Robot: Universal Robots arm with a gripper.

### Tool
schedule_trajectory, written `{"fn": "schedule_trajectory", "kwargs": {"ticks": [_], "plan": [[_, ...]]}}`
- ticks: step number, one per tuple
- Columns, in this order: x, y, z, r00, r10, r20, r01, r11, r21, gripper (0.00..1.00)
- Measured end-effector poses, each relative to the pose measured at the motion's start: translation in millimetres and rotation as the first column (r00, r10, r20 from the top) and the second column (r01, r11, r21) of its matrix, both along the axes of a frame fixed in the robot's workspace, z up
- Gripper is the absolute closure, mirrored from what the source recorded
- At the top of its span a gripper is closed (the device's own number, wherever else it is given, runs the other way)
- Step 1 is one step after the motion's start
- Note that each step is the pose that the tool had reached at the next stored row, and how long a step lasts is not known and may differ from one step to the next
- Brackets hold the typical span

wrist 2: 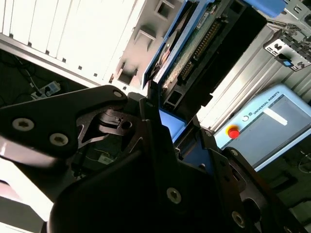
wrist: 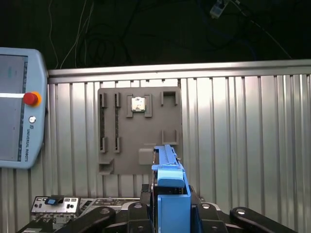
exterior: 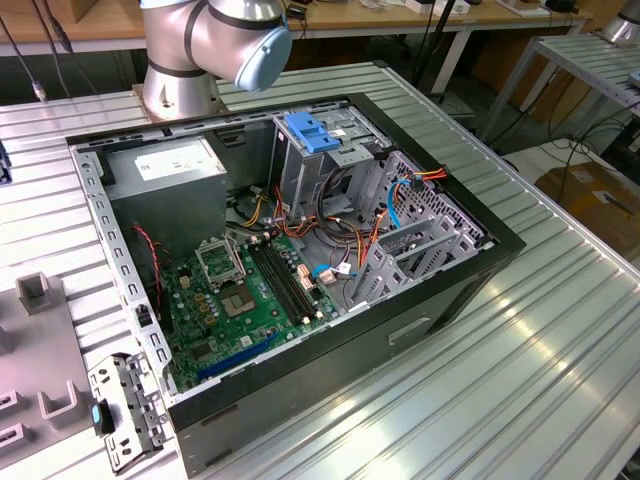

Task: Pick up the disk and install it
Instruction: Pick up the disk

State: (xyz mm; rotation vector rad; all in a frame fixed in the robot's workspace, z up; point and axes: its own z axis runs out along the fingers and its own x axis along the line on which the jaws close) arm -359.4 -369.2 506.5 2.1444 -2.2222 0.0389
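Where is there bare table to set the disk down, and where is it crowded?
Widest free patch: ribbed table on the exterior view's right of the case. In the first wrist view, bare ribs also lie beside the grey plate, away from the pendant. Crowded: inside the case, among cables and cage. The gripper holds the disk.

Open computer case (exterior: pixel 300 405) on ribbed table (exterior: pixel 520 380) — green motherboard (exterior: pixel 240 300) inside.

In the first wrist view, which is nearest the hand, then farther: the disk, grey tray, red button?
1. The disk, held in the hand.
2. The grey tray, on the table just beyond the disk.
3. The red button, on the pendant, farthest off.
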Motion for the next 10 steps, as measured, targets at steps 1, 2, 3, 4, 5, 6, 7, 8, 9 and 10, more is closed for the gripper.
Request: {"fn": "schedule_trajectory", "kwargs": {"ticks": [1,2,3,4,5,6,7,8,9,10], "plan": [[1.8,0.0,-0.1,1.0,0.0,0.0001,0.0,1.0,0.0001,0.63],[4.3,0.0,0.0,1.0,0.0,0.0,0.0,1.0,0.0,0.63],[5.9,-0.1,0.0,1.0,0.0,0.0,0.0,1.0,0.0001,0.63],[7.9,-0.2,0.0,1.0,0.0,-0.0001,0.0,1.0,0.0,0.63],[9.9,-0.2,0.0,1.0,0.0,-0.0003,0.0,1.0,0.0,0.63],[13.1,-0.4,-0.1,1.0,0.0,-0.0003,0.0,1.0,0.0001,0.63],[14.8,-0.4,0.0,1.0,0.0,-0.0004,0.0,1.0,0.0,0.63],[16.8,-0.5,0.0,1.0,0.0,-0.0005,0.0,1.0,0.0,0.63],[20.2,-0.6,0.0,1.0,0.0,-0.0006,0.0,1.0,0.0001,0.63],[22.7,-0.7,-0.1,1.0,0.0,-0.0007,0.0,1.0,0.0001,0.63]]}}
